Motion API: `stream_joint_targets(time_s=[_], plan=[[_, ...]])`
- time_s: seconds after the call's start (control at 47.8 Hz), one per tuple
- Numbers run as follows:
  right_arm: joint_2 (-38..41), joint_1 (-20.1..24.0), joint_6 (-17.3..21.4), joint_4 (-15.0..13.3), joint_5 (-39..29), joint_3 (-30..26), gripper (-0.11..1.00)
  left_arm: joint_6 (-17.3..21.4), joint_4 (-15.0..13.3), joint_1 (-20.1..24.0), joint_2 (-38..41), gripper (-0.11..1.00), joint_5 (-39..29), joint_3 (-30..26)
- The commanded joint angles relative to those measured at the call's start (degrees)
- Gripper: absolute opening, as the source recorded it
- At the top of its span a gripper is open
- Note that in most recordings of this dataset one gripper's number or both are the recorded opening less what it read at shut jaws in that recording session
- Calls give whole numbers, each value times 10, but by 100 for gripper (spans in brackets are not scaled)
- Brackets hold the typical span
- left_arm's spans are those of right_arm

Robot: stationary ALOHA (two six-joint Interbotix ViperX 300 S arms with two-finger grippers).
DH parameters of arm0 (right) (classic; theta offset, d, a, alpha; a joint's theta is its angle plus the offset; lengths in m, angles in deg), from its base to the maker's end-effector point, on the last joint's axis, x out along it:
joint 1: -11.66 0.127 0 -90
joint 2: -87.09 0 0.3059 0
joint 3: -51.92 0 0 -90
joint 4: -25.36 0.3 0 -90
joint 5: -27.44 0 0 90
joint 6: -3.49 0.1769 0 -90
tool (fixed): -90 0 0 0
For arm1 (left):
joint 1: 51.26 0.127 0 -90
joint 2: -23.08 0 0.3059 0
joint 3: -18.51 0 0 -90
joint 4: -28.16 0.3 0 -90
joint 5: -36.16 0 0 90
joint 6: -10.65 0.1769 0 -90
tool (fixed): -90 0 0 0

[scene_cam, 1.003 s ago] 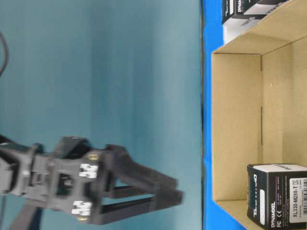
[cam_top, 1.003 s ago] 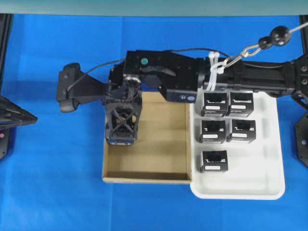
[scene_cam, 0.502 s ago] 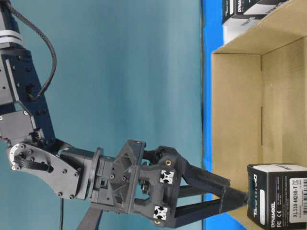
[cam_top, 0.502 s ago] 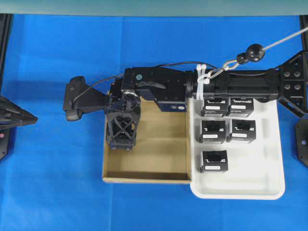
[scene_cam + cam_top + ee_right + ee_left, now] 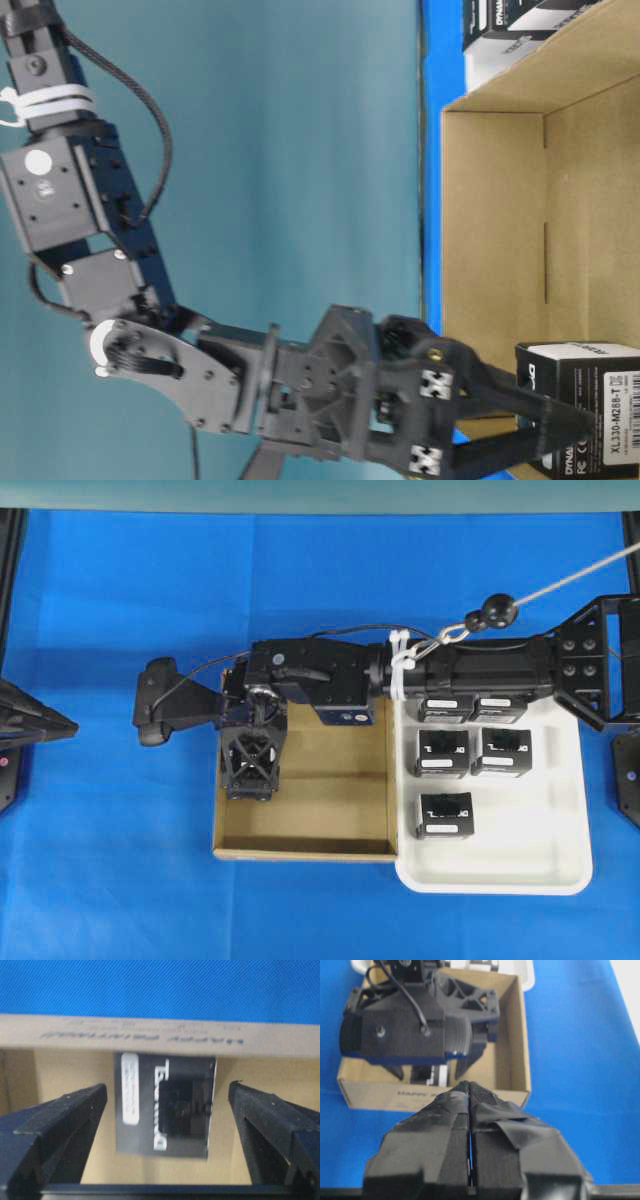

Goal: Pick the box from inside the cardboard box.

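The box (image 5: 165, 1105) lies between the wide-open, empty right gripper's (image 5: 165, 1110) fingers (image 5: 60, 1115), untouched

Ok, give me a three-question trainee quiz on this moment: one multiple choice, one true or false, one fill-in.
1. Where is the right gripper?
A. over the white tray
B. straddling the box in the cardboard box
C. on the blue cloth

2. True or false: the left gripper is shut and empty.

3. Fill in: the white tray holds ___ black boxes.

Key
1. B: its open fingers stand either side of the box inside the cardboard box, not yet closed.
2. True.
3. Five.
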Motion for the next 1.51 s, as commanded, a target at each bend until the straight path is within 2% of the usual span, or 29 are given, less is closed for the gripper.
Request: stream_joint_targets(time_s=[0.0, 0.46, 0.543, 0.669, 0.878, 1.045, 1.484], plan=[[13, 4, 1, 0, 13, 1, 100, 0, 1, -1, 7, -5, 4, -14], [17, 6, 6, 0, 25, 9, 98, -1, 1, -1, 8, -5, 4, -14], [16, 9, 5, 0, 28, 6, 89, -1, 1, -1, 8, -5, 5, -14], [13, 9, 4, 3, 33, 4, 61, -1, 2, -1, 8, -5, 5, -14], [6, 9, 6, 3, 30, 4, 61, -1, 2, -1, 8, -5, 5, -14], [-32, 6, 11, 8, -19, -10, 60, -1, 1, -1, 8, -5, 5, -14], [-149, -23, 9, 8, -192, -109, 61, -1, 1, -1, 7, -5, 5, -14]])
